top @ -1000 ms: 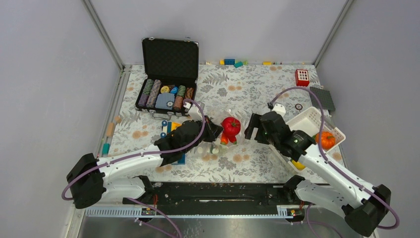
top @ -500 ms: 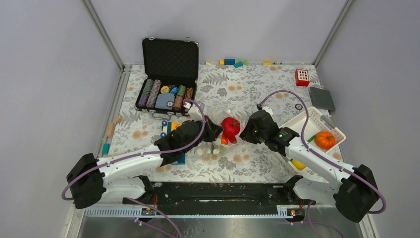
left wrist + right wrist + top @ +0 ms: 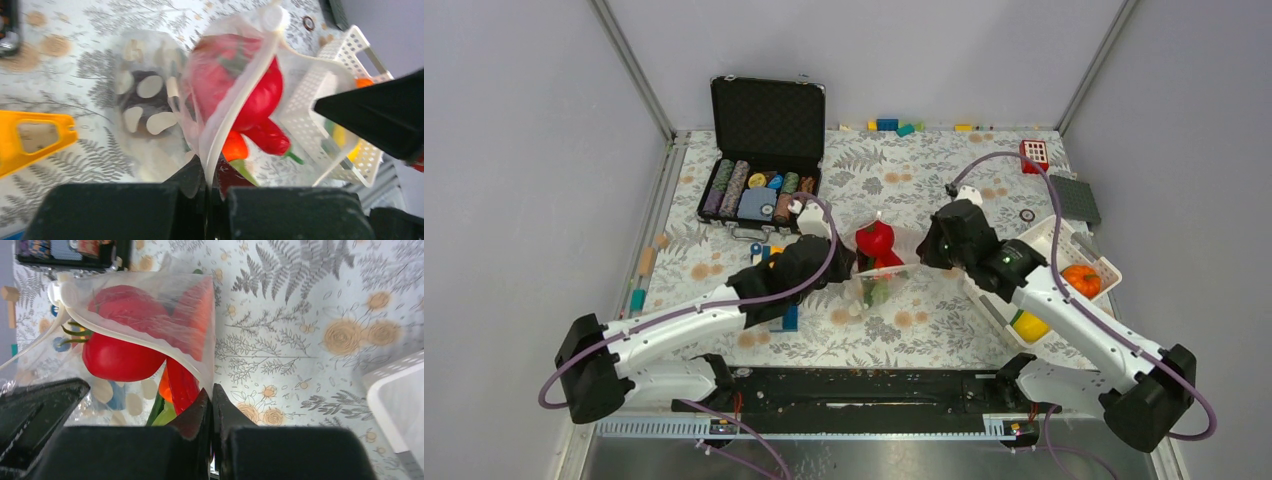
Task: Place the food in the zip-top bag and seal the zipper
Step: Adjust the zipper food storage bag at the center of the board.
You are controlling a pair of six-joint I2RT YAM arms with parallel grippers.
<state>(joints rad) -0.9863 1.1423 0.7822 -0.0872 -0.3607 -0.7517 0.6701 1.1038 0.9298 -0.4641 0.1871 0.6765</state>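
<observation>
My left gripper is clamped tight on the rim of the zip-top bag, and my right gripper pinches the opposite edge, so the bag is stretched between them mid-table. Inside it I see the red tomato, chili and carrot. Further right, the white basket holds the pumpkin and the yellow piece.

Table: wore a fern-and-flower print.
Back left: open black case stood.
Right: white basket sat.
Back edge: small coloured blocks lay.
</observation>
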